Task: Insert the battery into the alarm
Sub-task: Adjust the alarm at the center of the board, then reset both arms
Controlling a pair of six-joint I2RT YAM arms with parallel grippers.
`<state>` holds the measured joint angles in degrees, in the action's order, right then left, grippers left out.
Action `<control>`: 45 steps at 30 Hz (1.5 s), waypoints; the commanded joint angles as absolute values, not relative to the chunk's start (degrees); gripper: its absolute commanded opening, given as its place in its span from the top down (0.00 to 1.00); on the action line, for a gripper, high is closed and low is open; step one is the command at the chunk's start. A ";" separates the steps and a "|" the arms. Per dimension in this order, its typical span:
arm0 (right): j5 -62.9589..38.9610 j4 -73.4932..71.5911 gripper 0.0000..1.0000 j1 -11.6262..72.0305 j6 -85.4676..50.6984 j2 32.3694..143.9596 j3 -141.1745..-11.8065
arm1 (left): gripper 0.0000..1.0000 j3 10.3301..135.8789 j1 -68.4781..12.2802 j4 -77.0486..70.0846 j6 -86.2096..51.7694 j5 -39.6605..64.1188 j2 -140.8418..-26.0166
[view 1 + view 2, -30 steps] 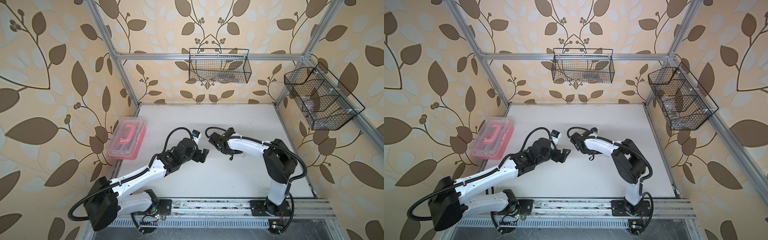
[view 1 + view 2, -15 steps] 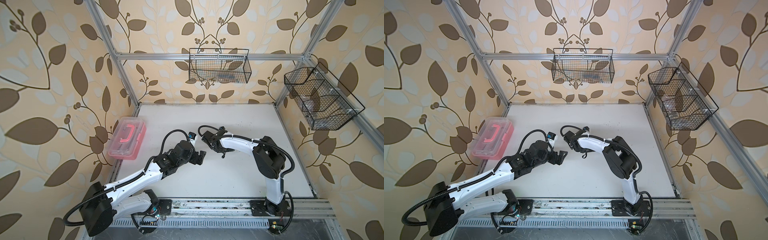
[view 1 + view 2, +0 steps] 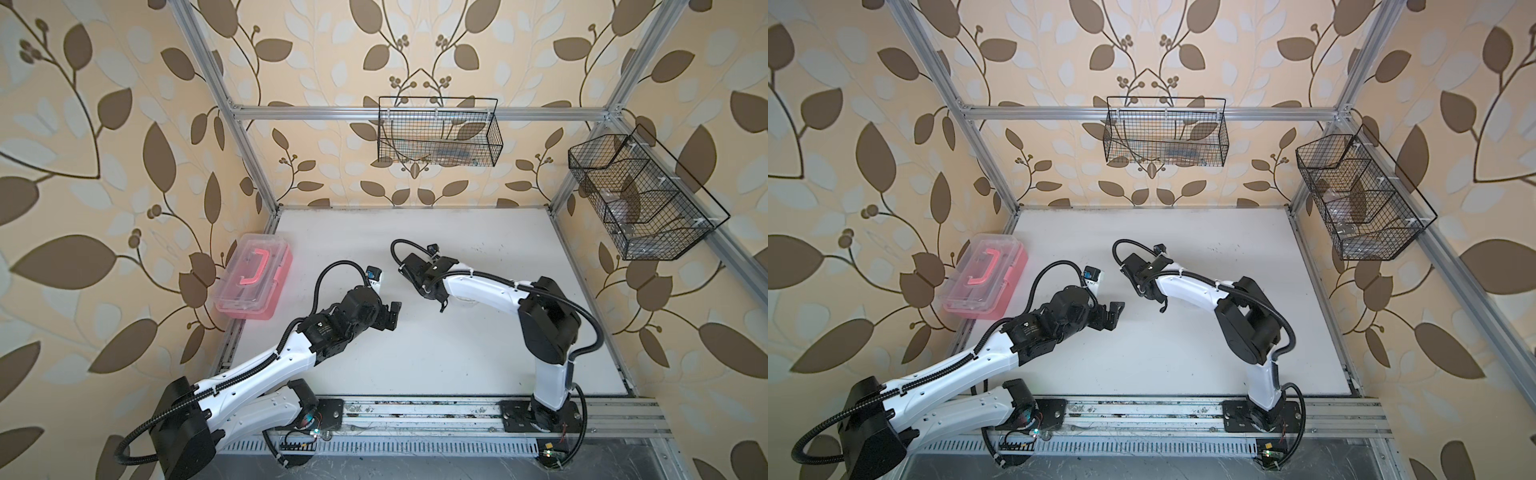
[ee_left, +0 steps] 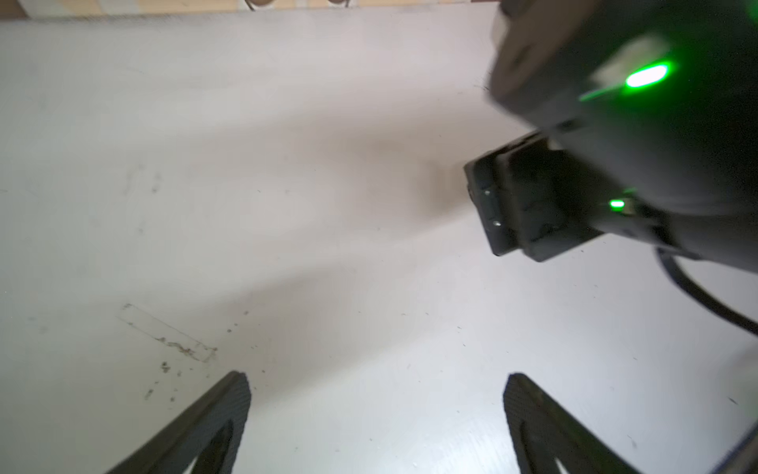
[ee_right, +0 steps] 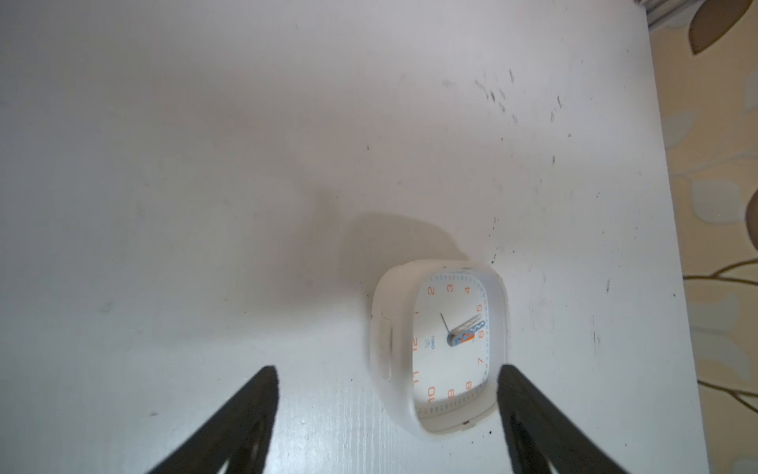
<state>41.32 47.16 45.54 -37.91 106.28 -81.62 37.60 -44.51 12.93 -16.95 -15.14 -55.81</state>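
Observation:
The alarm [image 5: 441,349], a white rounded-square clock with orange numerals, sits on the white table [image 5: 205,205] with its dial toward the right wrist camera. My right gripper [image 5: 387,369] is open above it, and the alarm's edge shows close beside one finger [image 5: 533,410] in its wrist view. In both top views the right gripper [image 3: 434,297] [image 3: 1152,297] points down at the table's middle and the arm hides the alarm. My left gripper [image 4: 377,375] [image 3: 392,316] is open and empty, a short way left of the right one. The battery is not in view.
A clear box with a pink handle [image 3: 253,282] [image 3: 984,278] sits at the table's left edge. Wire baskets hang on the back wall [image 3: 438,133] and the right wall [image 3: 640,199]. The right arm's wrist [image 4: 615,123] fills a corner of the left wrist view.
My right gripper has opened wide and its wrist has shifted a little left. The left gripper has drawn back slightly, still open.

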 commanded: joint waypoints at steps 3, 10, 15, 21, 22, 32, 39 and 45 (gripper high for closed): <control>38.80 34.33 0.00 41.10 -28.83 87.30 -71.98 | 0.02 40.03 -41.97 13.01 -9.32 -28.89 -54.61; 31.32 4.39 0.00 15.88 -19.95 60.39 -38.33 | 0.01 37.61 -25.26 9.04 -7.22 -34.56 -56.28; 28.56 -25.54 0.00 5.06 -10.95 51.16 -14.74 | 0.01 32.37 -11.85 -3.51 -8.30 -30.62 -61.69; 23.30 -47.86 0.00 3.64 -4.19 61.89 -7.94 | 0.01 27.08 -6.70 -25.97 -1.61 -23.38 -74.16; 22.01 -50.72 0.00 3.35 -4.12 63.66 -7.98 | 0.01 26.95 -6.55 -28.08 -0.29 -22.35 -76.45; 11.55 -60.95 0.00 2.90 -1.19 75.91 -7.71 | 0.01 19.56 -1.41 -48.59 0.27 -9.88 -86.02; 8.64 -57.90 0.00 2.11 -0.74 77.32 -10.47 | 0.01 21.56 -1.24 -44.65 -2.04 -14.50 -86.29; 8.52 -57.09 0.00 2.11 -0.88 77.29 -10.70 | 0.01 21.74 -1.23 -43.96 -2.15 -14.49 -86.12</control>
<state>9.61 -56.69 2.33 -2.07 76.71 -9.54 20.51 -1.43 -42.22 -1.61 -12.93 -86.46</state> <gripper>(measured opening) 0.999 0.989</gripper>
